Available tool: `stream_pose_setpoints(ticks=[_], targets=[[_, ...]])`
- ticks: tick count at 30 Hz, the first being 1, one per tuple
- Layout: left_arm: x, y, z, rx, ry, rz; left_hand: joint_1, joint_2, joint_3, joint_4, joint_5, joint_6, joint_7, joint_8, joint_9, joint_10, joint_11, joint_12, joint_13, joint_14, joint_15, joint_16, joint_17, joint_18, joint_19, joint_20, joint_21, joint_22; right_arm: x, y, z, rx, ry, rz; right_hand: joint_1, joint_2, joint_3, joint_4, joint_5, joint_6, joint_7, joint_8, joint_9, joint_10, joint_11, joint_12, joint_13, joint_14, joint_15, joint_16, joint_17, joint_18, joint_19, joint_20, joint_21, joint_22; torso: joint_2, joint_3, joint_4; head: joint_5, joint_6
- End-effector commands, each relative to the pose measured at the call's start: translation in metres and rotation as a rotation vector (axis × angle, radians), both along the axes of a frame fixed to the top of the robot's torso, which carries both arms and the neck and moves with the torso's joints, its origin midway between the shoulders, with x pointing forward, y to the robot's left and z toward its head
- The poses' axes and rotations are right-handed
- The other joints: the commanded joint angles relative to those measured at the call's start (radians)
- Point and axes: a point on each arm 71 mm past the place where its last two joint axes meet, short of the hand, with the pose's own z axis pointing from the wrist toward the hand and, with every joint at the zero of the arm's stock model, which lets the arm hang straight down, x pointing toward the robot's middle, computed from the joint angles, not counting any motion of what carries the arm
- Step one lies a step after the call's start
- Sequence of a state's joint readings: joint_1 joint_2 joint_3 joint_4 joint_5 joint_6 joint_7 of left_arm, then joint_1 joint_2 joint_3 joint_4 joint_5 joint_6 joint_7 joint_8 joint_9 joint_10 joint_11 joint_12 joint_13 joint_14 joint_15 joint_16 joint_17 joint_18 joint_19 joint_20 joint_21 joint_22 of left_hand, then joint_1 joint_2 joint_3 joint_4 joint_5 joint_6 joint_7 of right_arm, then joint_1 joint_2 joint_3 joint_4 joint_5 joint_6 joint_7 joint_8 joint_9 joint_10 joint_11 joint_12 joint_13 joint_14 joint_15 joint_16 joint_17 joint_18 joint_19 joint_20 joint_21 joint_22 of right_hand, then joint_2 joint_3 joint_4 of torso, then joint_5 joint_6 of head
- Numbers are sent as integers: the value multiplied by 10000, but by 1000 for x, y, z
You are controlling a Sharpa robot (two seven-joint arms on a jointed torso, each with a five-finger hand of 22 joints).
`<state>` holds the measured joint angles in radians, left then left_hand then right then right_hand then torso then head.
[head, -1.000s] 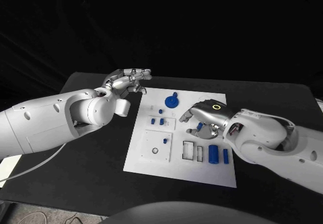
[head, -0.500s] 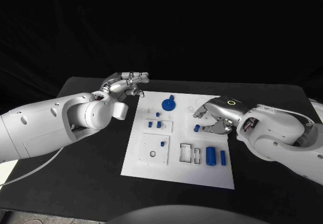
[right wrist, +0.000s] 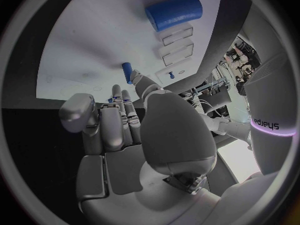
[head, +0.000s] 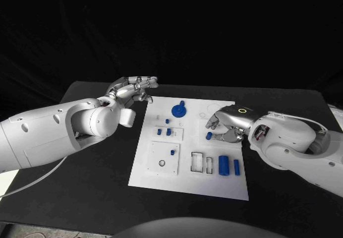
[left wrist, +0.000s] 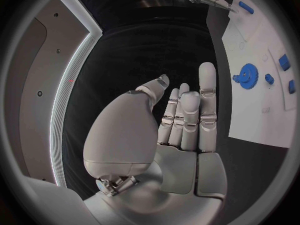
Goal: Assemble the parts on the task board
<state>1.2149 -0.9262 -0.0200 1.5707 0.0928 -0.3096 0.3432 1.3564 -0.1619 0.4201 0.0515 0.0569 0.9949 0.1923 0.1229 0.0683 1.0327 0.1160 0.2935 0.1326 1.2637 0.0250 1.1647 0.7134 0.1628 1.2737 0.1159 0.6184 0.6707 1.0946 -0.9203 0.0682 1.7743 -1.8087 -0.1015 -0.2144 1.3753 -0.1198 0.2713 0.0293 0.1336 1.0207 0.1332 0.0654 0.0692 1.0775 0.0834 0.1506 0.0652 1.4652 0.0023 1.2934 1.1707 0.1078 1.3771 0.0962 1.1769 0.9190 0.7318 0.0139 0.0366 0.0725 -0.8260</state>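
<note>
The white task board (head: 214, 186) lies in the middle of the black table. On it are a blue gear (head: 181, 108), also (left wrist: 248, 76), several small blue pegs (head: 169, 132), and a thick blue cylinder (head: 224, 164), also (right wrist: 174, 12), beside a thinner one (head: 237, 167). My right hand (head: 225, 126) hovers low over the board's right half, holding nothing. One of its fingertips (right wrist: 136, 77) is right beside a short blue peg (head: 208, 135), (right wrist: 127, 72). My left hand (head: 133, 89), (left wrist: 181, 120) hangs off the board's far left corner, fingers straight, holding nothing.
Two empty rectangular slots (head: 202, 162) lie left of the cylinders. A raised square plate with a round hole (head: 163, 156) sits at the board's near left. Bare black table (head: 85, 198) surrounds the board, and my left forearm (head: 50, 134) lies over its left side.
The whole view shifted after the first frame. Since half a second ago my right hand has edged slightly lower toward the short peg. My left hand has stayed put.
</note>
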Motion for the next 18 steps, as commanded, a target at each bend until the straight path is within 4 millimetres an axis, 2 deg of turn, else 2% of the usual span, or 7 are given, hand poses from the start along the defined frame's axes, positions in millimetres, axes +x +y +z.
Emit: stream_pose_setpoints(ticks=[1, 5, 18], targets=[[0, -2, 1, -123, -43, -186, 40, 51, -46, -24, 44, -92, -7, 68, -4, -52, 3, 44, 17, -41, 15, 56, -7, 188, -13, 53, -59, -13, 0, 3, -5, -253, 184, 117, 85, 62, 135, 5, -70, 108, -13, 22, 12, 186, -39, 62, 7, 356, -109, -27, -6, 114, 31, -65, -28, 27, -2, -2, 12, -1, -29], [0, -3, 1, -133, -52, -200, 40, 51, -46, -24, 44, -92, -7, 68, -4, -52, 3, 44, 17, -41, 15, 56, -7, 188, -13, 53, -59, -13, -1, 7, -9, -245, 321, 227, 98, 86, 307, 54, -79, 221, -24, 28, 16, 479, -103, 50, 6, 370, -160, 1, 19, 107, 58, -117, -6, 59, 1, 3, 9, 29, -48], [0, -2, 1, -132, -57, -192, 51, 61, -52, -33, 43, -90, -10, 91, 1, -62, 0, 85, 25, -46, 15, 60, -24, 189, -8, 54, -62, -18, -1, 11, -15, -417, 496, 323, 197, 142, 799, 93, -102, 824, -28, 163, 85, 932, -150, -127, 4, 395, -210, 73, 82, 87, 118, -179, 44, 132, -4, 2, -5, 41, -88]])
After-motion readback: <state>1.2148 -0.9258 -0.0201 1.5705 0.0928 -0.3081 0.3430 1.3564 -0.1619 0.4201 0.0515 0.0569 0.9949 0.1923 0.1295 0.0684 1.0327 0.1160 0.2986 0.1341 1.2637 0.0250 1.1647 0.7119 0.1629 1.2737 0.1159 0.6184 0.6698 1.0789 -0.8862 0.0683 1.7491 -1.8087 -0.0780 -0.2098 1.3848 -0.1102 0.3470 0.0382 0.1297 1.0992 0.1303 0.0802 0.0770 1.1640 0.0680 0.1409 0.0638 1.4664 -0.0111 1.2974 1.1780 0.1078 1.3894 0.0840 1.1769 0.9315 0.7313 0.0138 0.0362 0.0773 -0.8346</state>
